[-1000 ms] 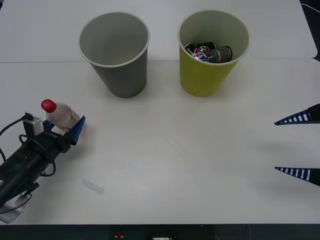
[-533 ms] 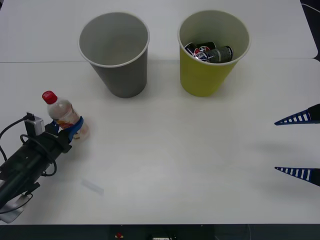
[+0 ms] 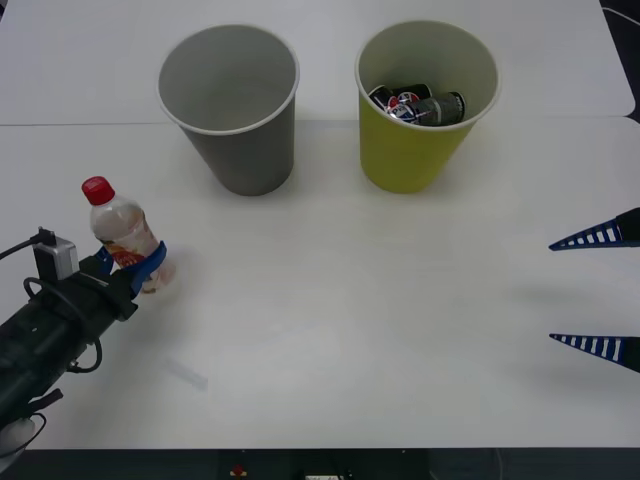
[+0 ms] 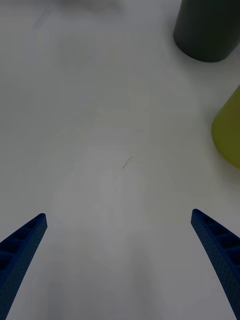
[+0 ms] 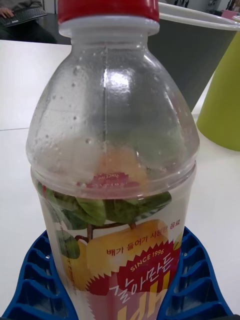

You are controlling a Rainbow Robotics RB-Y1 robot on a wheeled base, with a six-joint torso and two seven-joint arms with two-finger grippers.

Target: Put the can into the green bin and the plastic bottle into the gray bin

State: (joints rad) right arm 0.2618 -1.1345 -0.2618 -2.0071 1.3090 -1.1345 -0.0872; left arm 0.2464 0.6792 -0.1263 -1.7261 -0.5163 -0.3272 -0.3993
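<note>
White table (image 3: pixel 350 330): plastic bottle (image 3: pixel 122 232) within left end effector (image 3: pixel 140 268).

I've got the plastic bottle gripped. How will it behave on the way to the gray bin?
The plastic bottle looks empty, so probably light. Its clear wall may flex under the left gripper, which clamps low on the label, so the tall top could tilt.

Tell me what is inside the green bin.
Inside the green bin lie dark cans, one showing a red, white and blue logo. Their exact count and anything beneath them is hidden by the bin wall.
</note>
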